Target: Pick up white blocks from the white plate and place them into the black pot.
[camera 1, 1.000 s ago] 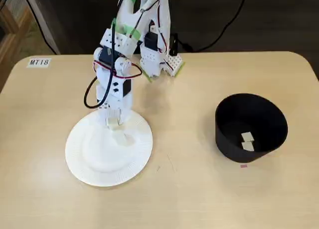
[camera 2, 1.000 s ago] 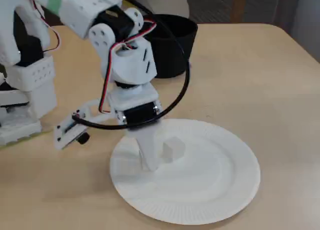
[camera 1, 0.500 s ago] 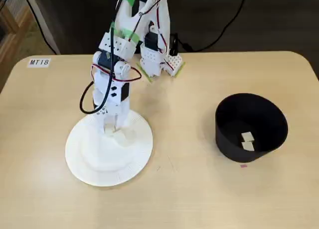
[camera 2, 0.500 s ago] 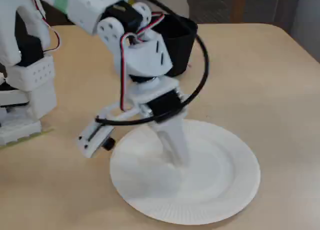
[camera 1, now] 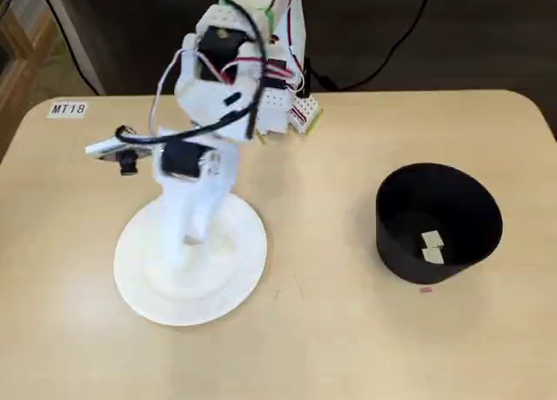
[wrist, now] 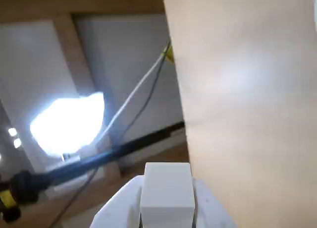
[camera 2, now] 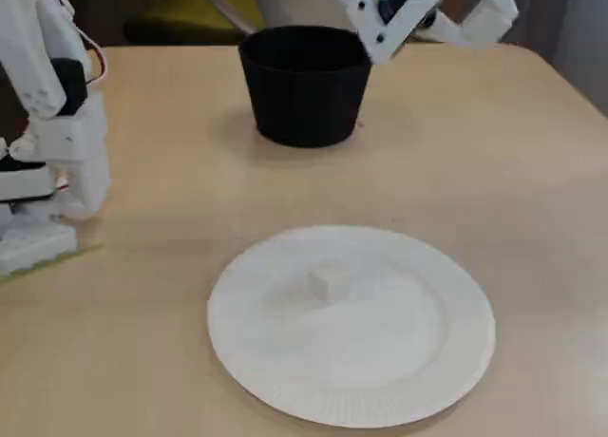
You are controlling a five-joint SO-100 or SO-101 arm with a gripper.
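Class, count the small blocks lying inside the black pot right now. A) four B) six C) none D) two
D: the fixed view from above shows two pale blocks side by side on the floor of the black pot.

One white block (camera 2: 330, 281) is sitting near the middle of the white plate (camera 2: 418, 380); two more (camera 1: 430, 246) are lying inside the upright black pot (camera 1: 400, 256).

One fixed view looked steeply down over the table (camera 1: 348, 330). Another sat low, close to the plate (camera 2: 380, 380), which both showed. Wrist view faced off-table.
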